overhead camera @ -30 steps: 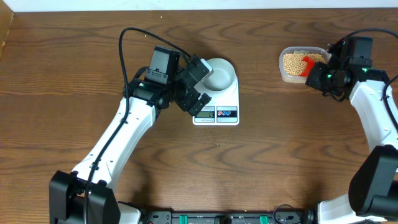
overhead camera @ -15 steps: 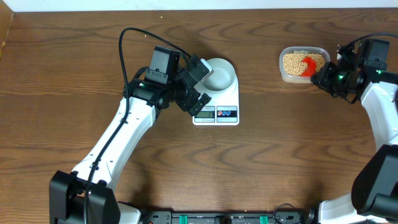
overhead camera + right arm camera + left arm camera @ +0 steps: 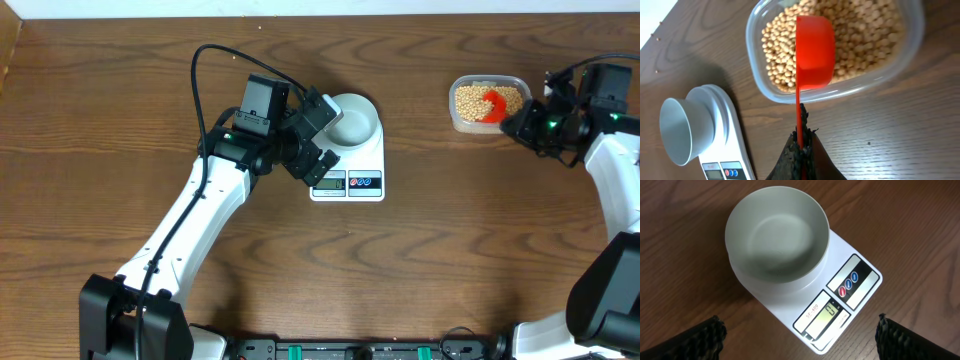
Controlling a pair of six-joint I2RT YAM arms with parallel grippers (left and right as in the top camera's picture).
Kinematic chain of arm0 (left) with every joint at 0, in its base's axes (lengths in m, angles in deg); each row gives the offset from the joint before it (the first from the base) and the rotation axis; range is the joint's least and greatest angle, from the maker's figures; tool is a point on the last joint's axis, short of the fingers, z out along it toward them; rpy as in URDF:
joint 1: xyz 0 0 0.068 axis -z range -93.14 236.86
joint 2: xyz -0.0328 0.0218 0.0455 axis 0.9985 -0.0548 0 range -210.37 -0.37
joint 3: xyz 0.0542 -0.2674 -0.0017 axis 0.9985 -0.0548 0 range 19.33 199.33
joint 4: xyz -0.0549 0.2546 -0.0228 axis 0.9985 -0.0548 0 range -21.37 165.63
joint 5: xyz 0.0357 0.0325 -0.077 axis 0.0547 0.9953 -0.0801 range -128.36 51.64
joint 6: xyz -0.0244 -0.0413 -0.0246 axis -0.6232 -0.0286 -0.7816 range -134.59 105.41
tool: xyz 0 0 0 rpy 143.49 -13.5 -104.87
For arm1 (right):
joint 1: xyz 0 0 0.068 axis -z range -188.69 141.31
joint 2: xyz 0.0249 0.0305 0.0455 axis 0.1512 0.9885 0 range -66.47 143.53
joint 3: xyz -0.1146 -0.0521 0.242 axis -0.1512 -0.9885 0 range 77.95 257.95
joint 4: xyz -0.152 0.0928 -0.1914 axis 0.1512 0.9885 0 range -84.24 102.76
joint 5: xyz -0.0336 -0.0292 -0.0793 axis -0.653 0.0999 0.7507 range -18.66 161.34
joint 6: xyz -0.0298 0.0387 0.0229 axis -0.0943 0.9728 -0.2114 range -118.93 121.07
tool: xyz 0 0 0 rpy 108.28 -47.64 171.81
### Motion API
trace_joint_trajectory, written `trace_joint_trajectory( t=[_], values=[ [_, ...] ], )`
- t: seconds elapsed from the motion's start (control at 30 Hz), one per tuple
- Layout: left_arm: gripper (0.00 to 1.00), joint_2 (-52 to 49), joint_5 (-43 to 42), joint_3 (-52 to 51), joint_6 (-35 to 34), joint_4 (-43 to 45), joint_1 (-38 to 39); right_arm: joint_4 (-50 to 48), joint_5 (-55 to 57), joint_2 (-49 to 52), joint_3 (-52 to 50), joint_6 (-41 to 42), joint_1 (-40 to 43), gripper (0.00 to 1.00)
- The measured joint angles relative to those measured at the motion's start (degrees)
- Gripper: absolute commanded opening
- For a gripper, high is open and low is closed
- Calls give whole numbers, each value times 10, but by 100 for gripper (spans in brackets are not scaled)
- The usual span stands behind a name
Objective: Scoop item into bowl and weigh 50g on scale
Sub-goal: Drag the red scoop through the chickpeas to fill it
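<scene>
Pinching scoop (image 3: 814, 52) handle, right gripper (image 3: 801, 145) holds it over beans (image 3: 865, 35) in tub (image 3: 758, 75), back-right corner; left gripper (image 3: 800, 340) jaws spread above bowl (image 3: 777, 240) on scale (image 3: 855, 280).

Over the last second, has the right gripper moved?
Yes. In the overhead view the right gripper, shut on the handle of the red scoop, has drawn back rightward from the right edge of the clear tub, which stayed put.

table (image 3: 400, 270): dark brown wood grain
tub (image 3: 454, 110): clear plastic, rounded rectangle, far right of table
scoop (image 3: 815, 52): red plastic, cup over tub, thin handle
strip (image 3: 300, 8): white, beyond table's far edge
</scene>
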Motion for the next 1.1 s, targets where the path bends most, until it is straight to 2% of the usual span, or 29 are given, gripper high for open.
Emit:
trace_joint_trajectory(
  t=[0.27,1.1],
  values=[
    [98,0,0,0,0,0,0,-5,-2,0,0,-4,23,1],
    [98,0,0,0,0,0,0,-43,-19,2,-26,-4,23,1]
  ],
)
